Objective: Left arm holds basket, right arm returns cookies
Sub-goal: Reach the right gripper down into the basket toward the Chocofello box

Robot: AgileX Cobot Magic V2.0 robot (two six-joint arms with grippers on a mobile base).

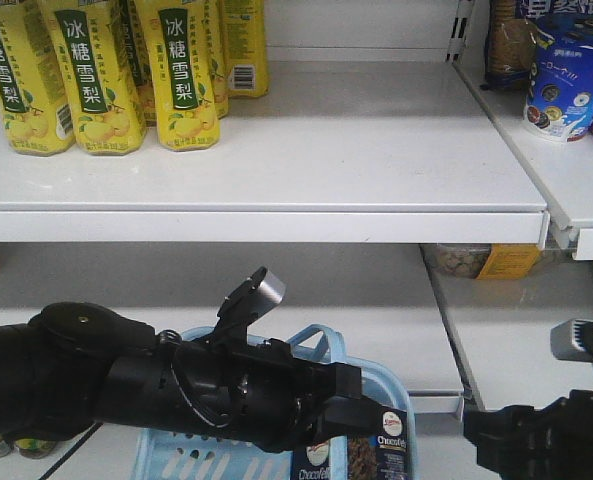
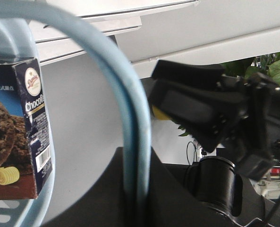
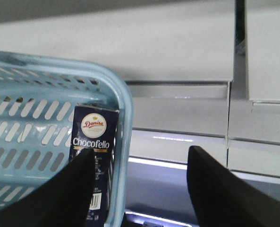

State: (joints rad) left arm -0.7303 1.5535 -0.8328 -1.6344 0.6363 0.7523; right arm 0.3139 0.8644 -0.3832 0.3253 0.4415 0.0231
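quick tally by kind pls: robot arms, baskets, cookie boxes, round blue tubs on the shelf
robot arms: 2, the left arm and the right arm
basket: 1
cookie box: 1
blue tub: 1
total: 5

The basket [image 3: 31,127] was pale blue with rows of slanted slots. The cookie carton [image 3: 95,137] was dark navy with white lettering and a red-and-white oval logo. The bottles [image 1: 96,80] were yellow with green label strips bearing white characters. The shelf [image 1: 326,150] was white, the tub [image 1: 566,85] blue, and the left arm [image 1: 156,390] and right arm [image 1: 546,440] black.
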